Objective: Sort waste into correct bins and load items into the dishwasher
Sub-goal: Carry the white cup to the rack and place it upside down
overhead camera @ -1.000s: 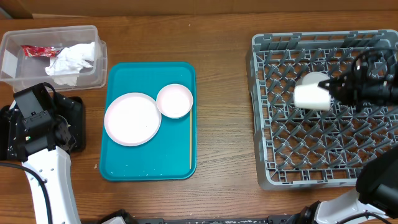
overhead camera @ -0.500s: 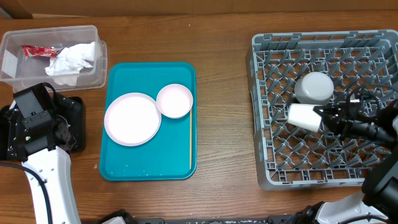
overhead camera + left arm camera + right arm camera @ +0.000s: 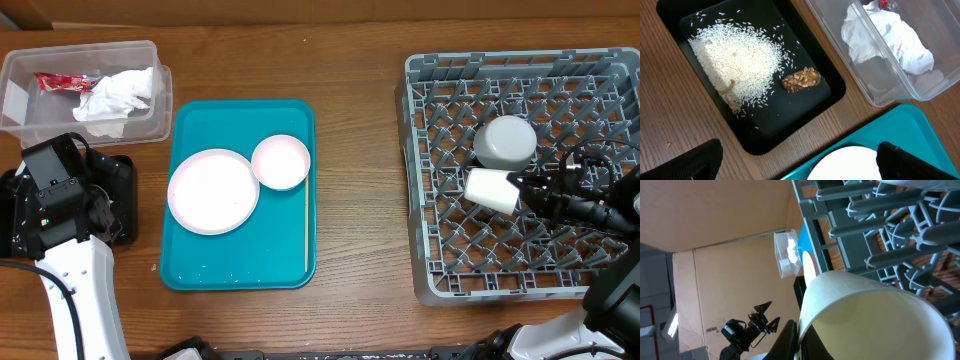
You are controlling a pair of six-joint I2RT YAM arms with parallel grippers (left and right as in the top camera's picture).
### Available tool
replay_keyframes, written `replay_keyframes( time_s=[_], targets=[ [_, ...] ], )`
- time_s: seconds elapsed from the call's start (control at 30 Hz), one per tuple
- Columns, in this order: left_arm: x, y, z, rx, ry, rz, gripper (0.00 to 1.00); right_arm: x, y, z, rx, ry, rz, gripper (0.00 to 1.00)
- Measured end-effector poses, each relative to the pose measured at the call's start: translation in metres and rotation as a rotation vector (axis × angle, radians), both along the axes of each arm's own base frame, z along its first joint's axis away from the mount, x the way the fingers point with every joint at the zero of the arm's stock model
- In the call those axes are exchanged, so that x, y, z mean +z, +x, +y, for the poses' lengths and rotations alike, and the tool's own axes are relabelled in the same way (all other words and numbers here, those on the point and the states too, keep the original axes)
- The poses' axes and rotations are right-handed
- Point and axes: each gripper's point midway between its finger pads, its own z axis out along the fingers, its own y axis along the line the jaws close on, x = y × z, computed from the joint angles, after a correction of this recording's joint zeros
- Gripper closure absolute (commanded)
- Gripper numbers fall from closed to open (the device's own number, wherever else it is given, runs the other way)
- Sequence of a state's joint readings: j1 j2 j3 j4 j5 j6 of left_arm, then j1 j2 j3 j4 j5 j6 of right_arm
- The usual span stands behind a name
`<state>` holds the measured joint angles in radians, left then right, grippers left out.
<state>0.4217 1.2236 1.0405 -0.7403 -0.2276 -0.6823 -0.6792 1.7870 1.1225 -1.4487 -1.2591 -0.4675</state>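
Over the dish rack (image 3: 425, 250), right fingers (image 3: 530, 188) clamped on sideways white cup (image 3: 490, 188), left fingers (image 3: 695, 162) spread wide, empty.

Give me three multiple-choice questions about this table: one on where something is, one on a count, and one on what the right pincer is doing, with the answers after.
1. Where is the loose rice?
A. in the black tray
B. on the big plate
C. in the cup

2. How many dishes lie on the teal tray?
A. one
B. two
C. four

3. The right pincer is:
A. open and empty
B. shut on the cup
C. shut on nothing

Answers:
1 A: the grains lie piled in the black tray beside a brown lump.
2 B: only the big plate and a saucer sit there.
3 B: it pinches the cup's rim over the dish rack.
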Motion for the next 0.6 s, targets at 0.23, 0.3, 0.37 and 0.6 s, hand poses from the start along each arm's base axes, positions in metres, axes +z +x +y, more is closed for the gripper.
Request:
replay_keyframes(
  time_s=[0.23, 0.3, 0.37, 0.6],
  targets=[
    [0.0, 0.0, 0.0, 0.0, 0.0, 0.0, 0.0, 0.0, 0.002, 0.014, 0.049, -0.005, -0.007, 0.96],
    [0.0, 0.0, 0.0, 0.0, 0.0, 0.0, 0.0, -0.001, 0.002, 0.015, 0.053, -0.01, -0.009, 0.96],
    [0.0, 0.0, 0.0, 0.0, 0.0, -0.001, 0.0, -0.003, 0.002, 0.014, 0.056, -0.022, -0.012, 0.96],
    [0.0, 0.0, 0.0, 0.0, 0.001, -0.001, 0.0, -0.01, 0.004, 0.01, 0.054, -0.047, 0.014, 0.91]
  ],
)
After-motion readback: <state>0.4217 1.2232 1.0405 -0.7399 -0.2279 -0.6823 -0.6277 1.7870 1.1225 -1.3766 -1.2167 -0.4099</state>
